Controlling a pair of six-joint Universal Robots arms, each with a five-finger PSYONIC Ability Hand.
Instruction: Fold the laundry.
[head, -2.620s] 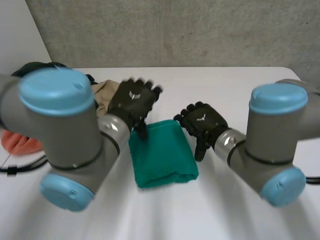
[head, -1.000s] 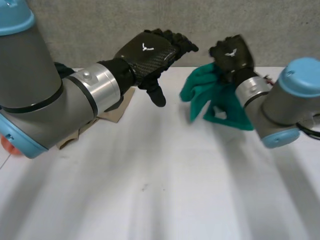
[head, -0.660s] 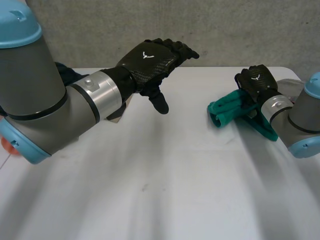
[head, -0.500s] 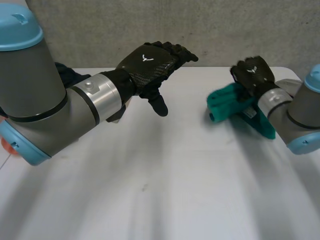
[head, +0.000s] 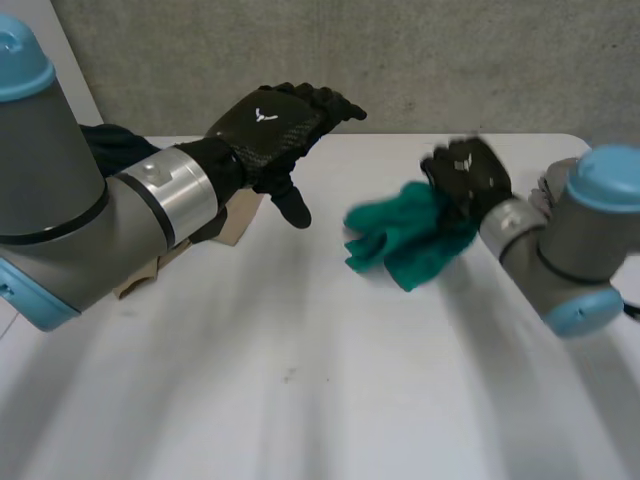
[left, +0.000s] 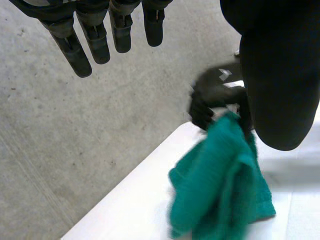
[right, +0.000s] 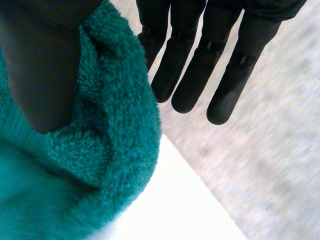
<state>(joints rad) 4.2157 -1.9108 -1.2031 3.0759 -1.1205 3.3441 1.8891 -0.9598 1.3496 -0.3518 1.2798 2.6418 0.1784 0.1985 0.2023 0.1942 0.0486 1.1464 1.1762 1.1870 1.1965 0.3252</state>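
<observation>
The right hand (head: 465, 172) holds the green towel (head: 400, 238) by one edge. In its wrist view the thumb (right: 45, 70) presses the pile against the nearest of the fingers (right: 192, 75), which are straight. The towel hangs in a loose bunch at 8 o'clock of this hand, over the far right part of the table (head: 330, 400). Whether its low end touches the top, I cannot tell. A pinch at the edge, I think, lets the weight of the cloth open it, so that it can be laid flat.

The left hand (head: 268, 122) is at 10 o'clock of the towel, well apart from it and raised over the table. Its fingers (left: 92, 37) are straight and spread, with nothing in them. Probably it waits there to take a second corner, since one hand alone cannot stretch the cloth.

Under the left arm, at 7 o'clock of the left hand, lies a beige cloth (head: 240, 215), and a dark cloth (head: 112, 148) lies at 9 o'clock. Both are at the far left, likely put aside so that the middle is free for folding.
</observation>
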